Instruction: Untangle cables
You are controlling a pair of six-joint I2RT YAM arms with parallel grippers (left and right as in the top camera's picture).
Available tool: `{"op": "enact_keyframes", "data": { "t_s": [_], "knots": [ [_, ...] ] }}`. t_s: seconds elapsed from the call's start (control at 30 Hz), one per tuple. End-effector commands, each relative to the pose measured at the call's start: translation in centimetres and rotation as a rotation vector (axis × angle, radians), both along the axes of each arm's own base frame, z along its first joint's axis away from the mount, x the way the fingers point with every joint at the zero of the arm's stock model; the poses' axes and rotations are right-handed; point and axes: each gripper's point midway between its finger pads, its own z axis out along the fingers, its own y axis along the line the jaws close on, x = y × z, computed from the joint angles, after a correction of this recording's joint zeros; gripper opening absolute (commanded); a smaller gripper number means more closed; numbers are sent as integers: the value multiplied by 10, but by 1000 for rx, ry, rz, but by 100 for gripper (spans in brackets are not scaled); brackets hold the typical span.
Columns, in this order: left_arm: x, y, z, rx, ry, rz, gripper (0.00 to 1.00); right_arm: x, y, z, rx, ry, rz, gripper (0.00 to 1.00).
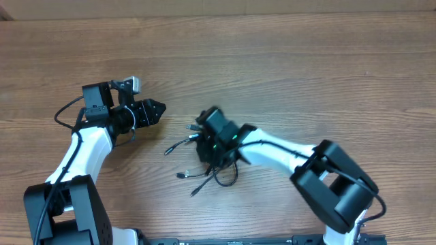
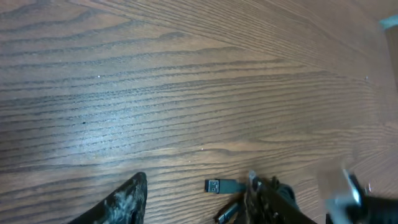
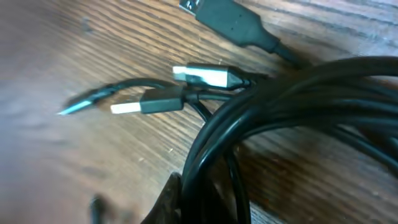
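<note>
Right gripper [image 1: 208, 145], closed on the tangled thin black cables [image 3: 261, 118] at centre frame, should lift gently; left gripper [image 1: 161, 107] stands open, upper left.

we can read no text, brand, number or sign in any view. the cable plug [image 2: 219, 185] lying on the desk [image 2: 186, 93] has a pale mark on its end, perhaps a symbol, but it is too small and blurred to make out.
</note>
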Motion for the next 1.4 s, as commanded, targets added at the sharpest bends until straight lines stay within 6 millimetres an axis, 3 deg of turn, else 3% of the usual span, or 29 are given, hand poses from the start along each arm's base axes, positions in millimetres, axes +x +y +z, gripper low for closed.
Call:
{"op": "enact_keyframes", "data": {
  "t_s": [0.0, 0.17, 0.3, 0.63, 0.83, 1.0, 1.2, 1.37],
  "knots": [
    [5, -1, 6, -2, -37, -35, 58, -9, 4, 39, 267, 144, 131, 4],
    [3, -8, 11, -26, -62, -82, 63, -6, -11, 67, 462, 230, 201, 4],
    [-2, -24, 23, -89, -125, -184, 68, 1, -26, 92, 624, 202, 288, 4],
    [-9, -37, 36, -153, -186, -280, 69, 8, -44, 149, 941, 169, 426, 4],
    [-31, -63, 69, -318, -340, -489, 67, 6, -47, 158, 988, 165, 460, 4],
    [-35, -66, 74, -344, -358, -513, 71, 4, -47, 162, 1007, 155, 484, 4],
    [-29, -60, 60, -257, -331, -479, 72, -1, -43, 166, 1027, 146, 524, 4],
    [-40, -74, 73, -331, -388, -562, 80, -8, -37, 166, 1034, 109, 571, 4]
  ]
}}
